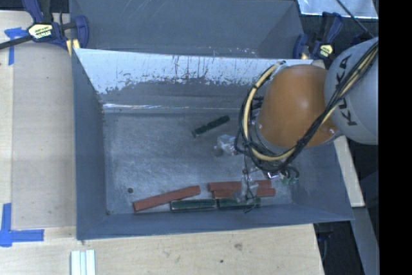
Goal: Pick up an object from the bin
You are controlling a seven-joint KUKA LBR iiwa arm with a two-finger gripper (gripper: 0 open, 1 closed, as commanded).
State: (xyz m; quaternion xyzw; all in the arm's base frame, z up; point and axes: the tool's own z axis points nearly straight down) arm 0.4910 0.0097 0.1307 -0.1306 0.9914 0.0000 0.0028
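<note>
My gripper [248,193] reaches down at the bin's front right, its thin fingers standing over a short reddish-brown block [226,189] and a dark green stick [209,205] that lies along the front wall. A longer reddish-brown stick [166,198] lies to the left of them, slightly tilted. Further back, a dark green marker-like stick [211,125] rests at an angle mid-bin, and a small grey metallic piece [224,146] sits just left of the arm's cables.
The orange dome and black cables on the wrist hide the bin's right part. A tiny dark speck [131,190] lies on the floor at the left.
</note>
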